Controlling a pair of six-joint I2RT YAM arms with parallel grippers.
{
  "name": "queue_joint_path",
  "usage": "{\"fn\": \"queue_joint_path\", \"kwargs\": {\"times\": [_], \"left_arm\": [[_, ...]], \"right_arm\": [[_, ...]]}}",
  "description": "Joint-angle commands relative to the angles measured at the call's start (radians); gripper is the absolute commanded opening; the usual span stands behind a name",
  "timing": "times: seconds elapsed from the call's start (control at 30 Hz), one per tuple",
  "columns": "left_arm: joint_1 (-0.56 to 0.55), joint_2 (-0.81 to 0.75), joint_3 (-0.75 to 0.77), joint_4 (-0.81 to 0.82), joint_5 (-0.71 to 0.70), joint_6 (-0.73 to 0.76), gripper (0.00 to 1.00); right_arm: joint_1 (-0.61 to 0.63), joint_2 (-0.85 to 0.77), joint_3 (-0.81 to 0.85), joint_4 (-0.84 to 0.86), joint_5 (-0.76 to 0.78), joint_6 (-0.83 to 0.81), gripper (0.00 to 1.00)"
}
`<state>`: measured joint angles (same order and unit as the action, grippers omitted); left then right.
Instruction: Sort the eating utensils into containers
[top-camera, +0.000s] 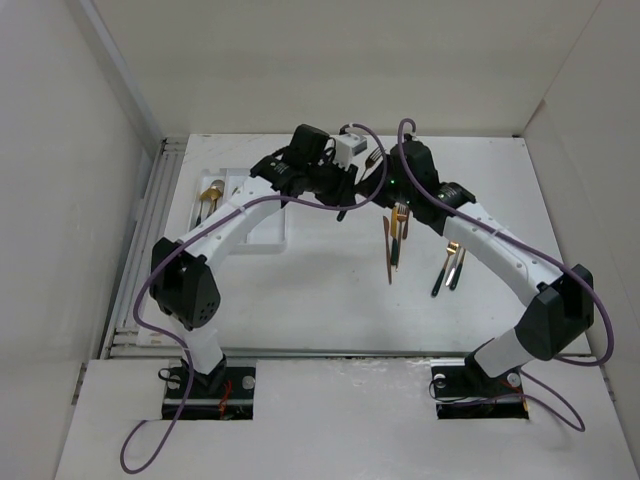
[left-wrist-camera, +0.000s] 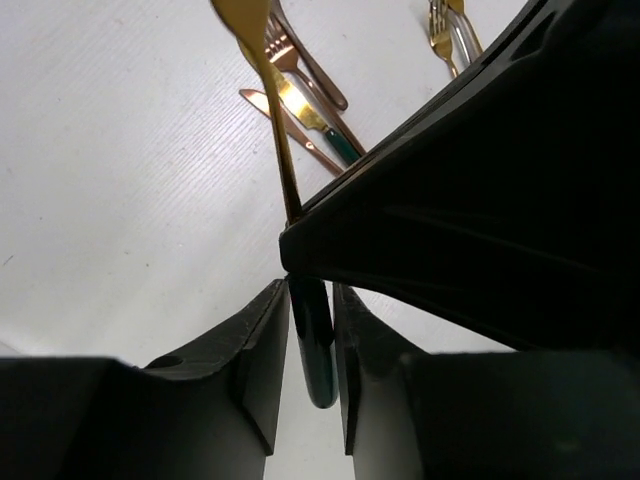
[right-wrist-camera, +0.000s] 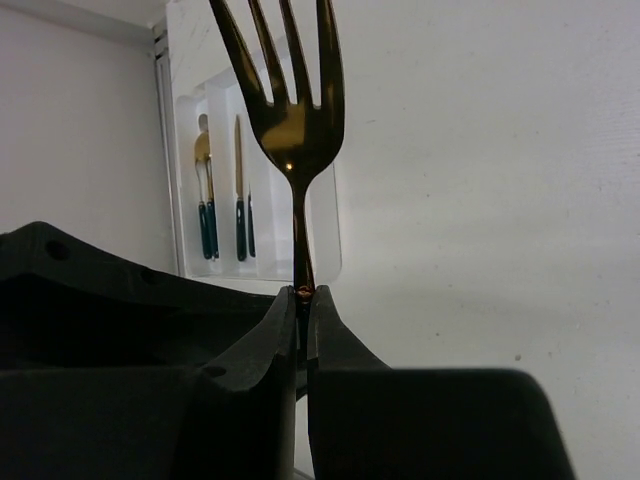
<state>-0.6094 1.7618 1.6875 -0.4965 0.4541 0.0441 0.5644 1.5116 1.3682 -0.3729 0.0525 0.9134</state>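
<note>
The right tool (right-wrist-camera: 303, 295) is pressed together on the neck of a gold-headed fork with a dark green handle (right-wrist-camera: 295, 130), which is held above the middle of the white surface (top-camera: 330, 310). The left tool (left-wrist-camera: 312, 290) is still closing around the same fork's handle. The shallow white three-compartment plastic tray (top-camera: 270, 232) lies to the left, with spoons (right-wrist-camera: 205, 195) in its outer left compartment and knives (right-wrist-camera: 240, 190) in the middle one. More gold-and-green utensils (top-camera: 396, 240) lie loose on the surface.

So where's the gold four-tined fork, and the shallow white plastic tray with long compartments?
gold four-tined fork (right-wrist-camera: 296, 140), right wrist view, on the head below the tines.
shallow white plastic tray (right-wrist-camera: 322, 215), right wrist view, on its bare right compartment.
</note>
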Motion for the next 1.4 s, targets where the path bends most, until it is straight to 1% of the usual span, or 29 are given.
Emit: {"fn": "queue_joint_path", "kwargs": {"times": [0.0,0.07,0.1,0.13,0.23,0.4,0.43,0.47,0.5,0.57,0.6,0.83,1.13,1.27,1.33,1.37], "left_arm": [[0.000,-0.004,-0.029,0.032,-0.026,-0.007,0.21],[0.010,-0.004,-0.029,0.032,-0.026,-0.007,0.09],[0.010,-0.004,-0.029,0.032,-0.026,-0.016,0.02],[0.010,-0.004,-0.029,0.032,-0.026,-0.016,0.00],[0.031,0.007,-0.051,0.041,-0.017,-0.029,0.00],[0.086,0.007,-0.083,0.061,-0.008,-0.064,0.00],[0.112,0.007,-0.083,0.061,-0.008,-0.084,0.00],[0.126,0.007,-0.083,0.061,0.001,-0.084,0.00],[0.141,0.016,-0.083,0.061,0.001,-0.099,0.00],[0.195,0.027,-0.094,0.061,0.001,-0.110,0.00],[0.216,0.027,-0.094,0.061,0.001,-0.110,0.00],[0.437,0.076,-0.198,0.090,0.021,-0.156,0.00],[0.503,0.203,-0.216,0.099,0.023,-0.150,0.00],[0.514,0.249,-0.216,0.088,0.014,-0.150,0.00],[0.524,0.275,-0.204,0.063,0.014,-0.141,0.08],[0.524,0.275,-0.204,0.062,0.023,-0.141,0.13]], "right_arm": [[0.008,-0.025,0.029,0.074,-0.014,0.015,0.00],[0.008,-0.025,0.029,0.086,-0.014,0.015,0.00],[0.008,-0.025,0.029,0.095,-0.028,0.015,0.00],[0.008,-0.016,0.029,0.106,-0.028,0.015,0.00],[0.008,-0.007,0.020,0.118,-0.039,0.015,0.00],[-0.014,0.025,0.020,0.146,-0.100,0.015,0.00],[-0.026,0.041,0.020,0.146,-0.129,0.004,0.18],[-0.026,0.050,0.020,0.146,-0.141,0.004,0.30],[-0.026,0.059,0.032,0.146,-0.141,0.004,0.39],[-0.035,0.071,0.041,0.146,-0.155,-0.008,0.51],[-0.035,0.071,0.042,0.146,-0.155,-0.008,0.53],[-0.044,0.071,0.042,0.135,-0.125,-0.053,0.55],[-0.053,0.091,0.051,0.108,-0.134,-0.062,0.53],[-0.054,0.091,0.051,0.086,-0.122,-0.071,0.53],[-0.063,0.091,0.051,0.046,-0.102,-0.084,0.55],[-0.063,0.091,0.051,0.028,-0.070,-0.084,0.58]]}}
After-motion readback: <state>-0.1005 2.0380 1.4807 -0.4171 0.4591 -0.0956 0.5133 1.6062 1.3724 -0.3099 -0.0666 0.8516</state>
